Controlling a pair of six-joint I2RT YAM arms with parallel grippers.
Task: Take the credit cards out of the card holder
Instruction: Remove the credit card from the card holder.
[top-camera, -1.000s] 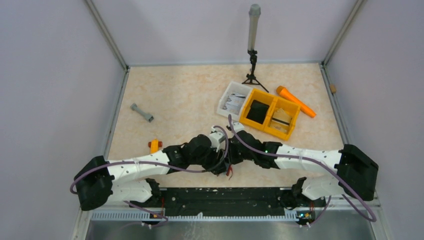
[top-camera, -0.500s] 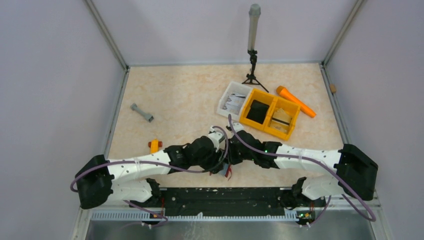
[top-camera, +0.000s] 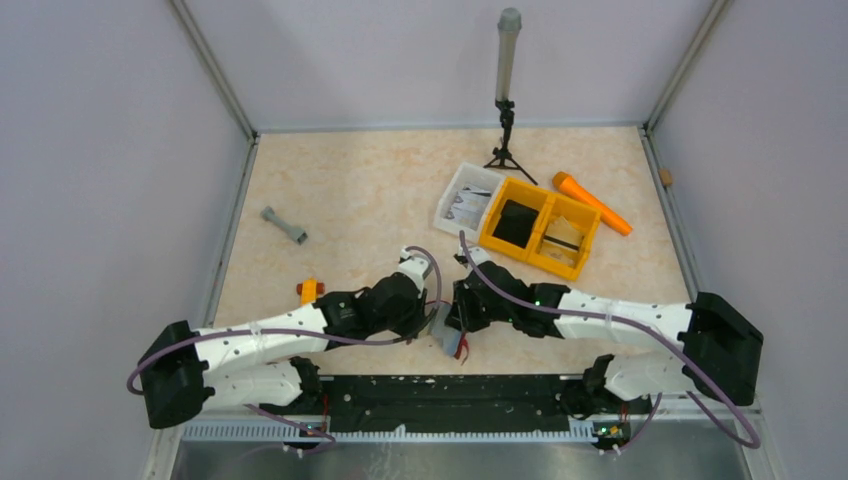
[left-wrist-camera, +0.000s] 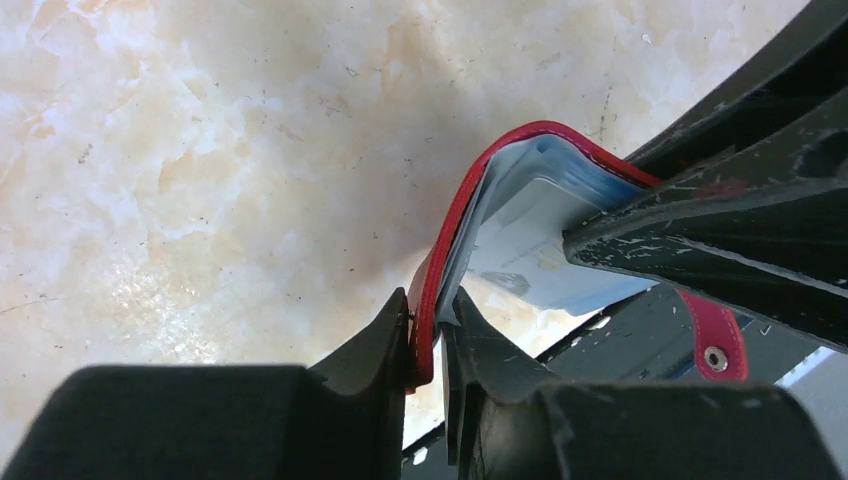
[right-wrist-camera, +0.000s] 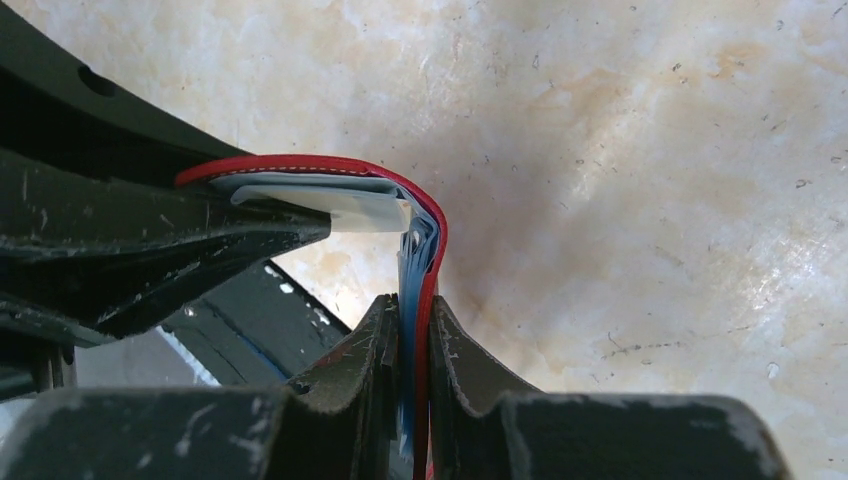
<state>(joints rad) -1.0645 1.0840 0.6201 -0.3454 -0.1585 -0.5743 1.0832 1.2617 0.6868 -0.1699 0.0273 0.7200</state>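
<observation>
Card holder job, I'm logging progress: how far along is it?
Done: the card holder is off the table, bent open. In hand: left claw and right claw each pinch one side. To do: the credit cards sit inside; none is out.

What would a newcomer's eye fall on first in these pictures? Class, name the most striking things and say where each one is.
The dark red card holder stands out first. It is bent open near the front centre of the table, with the left gripper and the right gripper each shut on one flap. Pale credit cards show inside its fold. Further back on the right, a bright yellow-orange divided bin sits beside an orange tool.
</observation>
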